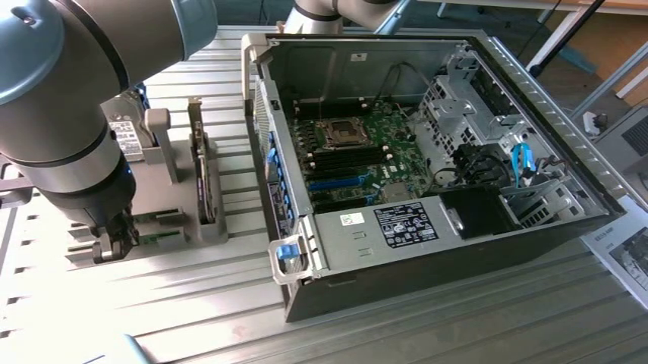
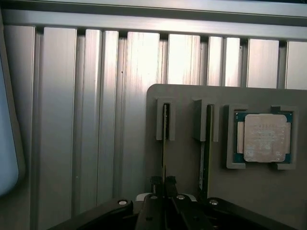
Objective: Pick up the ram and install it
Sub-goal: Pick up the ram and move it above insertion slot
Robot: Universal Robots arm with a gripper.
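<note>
On the tabletop (image 2: 86, 120), the pincer (image 2: 163, 182) is closed to a narrow gap, gripping both faces of the ram (image 2: 164, 139), which stands on edge in the grey holder's (image 2: 182, 103) slot farthest from the processor (image 2: 263, 137).

A neighbouring stick (image 2: 203, 143) stands just beside the ram (image 2: 164, 139); the case (image 1: 435, 277) lies open.
</note>
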